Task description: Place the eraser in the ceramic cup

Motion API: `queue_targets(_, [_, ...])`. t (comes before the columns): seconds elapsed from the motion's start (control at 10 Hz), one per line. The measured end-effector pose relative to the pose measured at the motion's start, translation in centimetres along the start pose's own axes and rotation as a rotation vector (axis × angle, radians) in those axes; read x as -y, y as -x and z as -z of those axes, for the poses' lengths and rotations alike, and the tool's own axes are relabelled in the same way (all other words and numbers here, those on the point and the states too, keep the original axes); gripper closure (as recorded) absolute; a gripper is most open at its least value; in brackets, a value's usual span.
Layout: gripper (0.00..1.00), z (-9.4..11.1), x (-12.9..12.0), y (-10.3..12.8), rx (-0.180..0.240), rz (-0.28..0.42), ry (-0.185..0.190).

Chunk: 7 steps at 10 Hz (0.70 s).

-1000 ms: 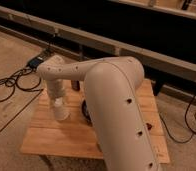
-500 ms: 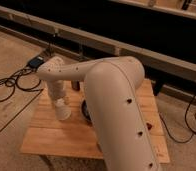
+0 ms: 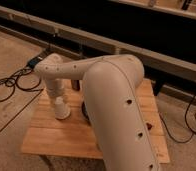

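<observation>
Right now the gripper [image 3: 61,113] is hanging at the low end of the white arm [image 3: 116,100], pointing straight down close over the worktop [image 3: 51,136]. It is sitting a little nearer the camera than the cup [image 3: 75,85] and off to the cup's picture-left side. It is shut, but whether it is gripping anything I cannot tell, since the wrist is covering it from above.

The cup is standing upright just behind the arm's forearm link, with its long axis vertical and its mouth facing up. I am not finding the eraser in plain sight; it may be sitting in the gripper, but that is only a guess. A small dark spot [image 3: 149,126] is lying well away from the cup, beyond the arm's big elbow, and it is too small to name. A black bowl [image 3: 84,111] is peeking out near the cup, between the gripper and the elbow.

With only 1 arm working, the coming move is hinging on 1 relation: the cup is lying up-picture and slightly right of the gripper. If the eraser is in hand, I am judging the carry to be short, ending over the cup's narrow mouth and not over the bowl's wide one.
</observation>
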Motion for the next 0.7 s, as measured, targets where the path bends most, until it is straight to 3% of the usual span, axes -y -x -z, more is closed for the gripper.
queue_targets(0.3, [1.0,3.6,0.7,1.5,0.056,0.001,-0.025])
queue_targets(0.7, [1.0,8.9,3.8,3.9,0.147,0.0,-0.09])
